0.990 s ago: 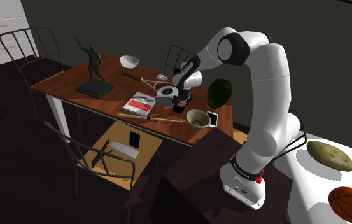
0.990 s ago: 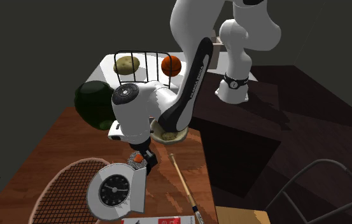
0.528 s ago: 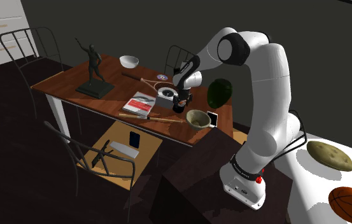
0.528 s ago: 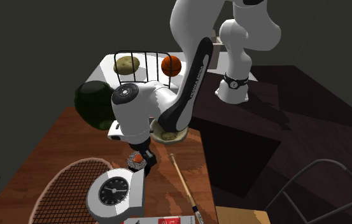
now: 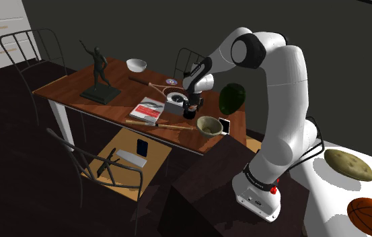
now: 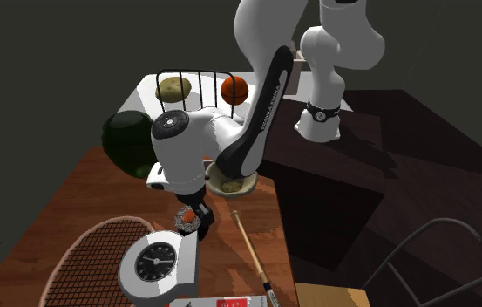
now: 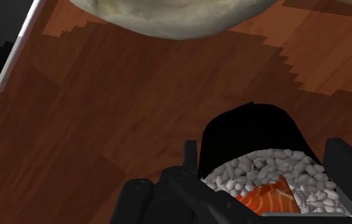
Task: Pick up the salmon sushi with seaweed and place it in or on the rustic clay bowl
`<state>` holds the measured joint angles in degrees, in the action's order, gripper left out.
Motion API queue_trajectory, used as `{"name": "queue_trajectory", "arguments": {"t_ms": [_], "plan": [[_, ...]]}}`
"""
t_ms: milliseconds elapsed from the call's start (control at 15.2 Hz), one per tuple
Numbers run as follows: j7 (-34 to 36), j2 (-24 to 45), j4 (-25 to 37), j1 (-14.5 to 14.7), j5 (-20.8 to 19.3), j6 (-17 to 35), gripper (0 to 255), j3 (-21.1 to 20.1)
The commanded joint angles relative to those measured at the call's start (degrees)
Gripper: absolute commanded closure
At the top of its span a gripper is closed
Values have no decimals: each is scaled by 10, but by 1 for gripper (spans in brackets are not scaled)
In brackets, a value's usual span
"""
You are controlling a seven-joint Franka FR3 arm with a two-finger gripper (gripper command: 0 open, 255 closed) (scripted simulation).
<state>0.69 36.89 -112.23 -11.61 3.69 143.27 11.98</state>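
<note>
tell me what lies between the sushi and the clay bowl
Bare wooden tabletop, seen in the wrist view, with nothing lying between the sushi and the bowl.

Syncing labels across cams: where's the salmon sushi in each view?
Shoulder view: in the gripper, just up-left of the bowl; too small to make out.
Second exterior view: sushi in the gripper, just below the bowl.
Wrist view: sushi between the fingers, bowl ahead.
Shared landmark: the bowl.

Counted two bowls [image 5: 136,64] [image 5: 208,125], two phones [image 5: 225,125] [image 5: 142,146], one statue [image 5: 98,74], one scale [image 6: 156,262], one racket [image 6: 82,262], one sushi [image 7: 263,172] lol.
</note>
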Motion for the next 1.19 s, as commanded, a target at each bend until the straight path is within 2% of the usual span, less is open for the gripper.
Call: {"name": "queue_trajectory", "arguments": {"t_ms": [0, 1122], "plan": [[0, -15, -6, 2, -3, -9, 255, 3], [8, -119, -15, 16, -26, -103, 255, 21]]}}
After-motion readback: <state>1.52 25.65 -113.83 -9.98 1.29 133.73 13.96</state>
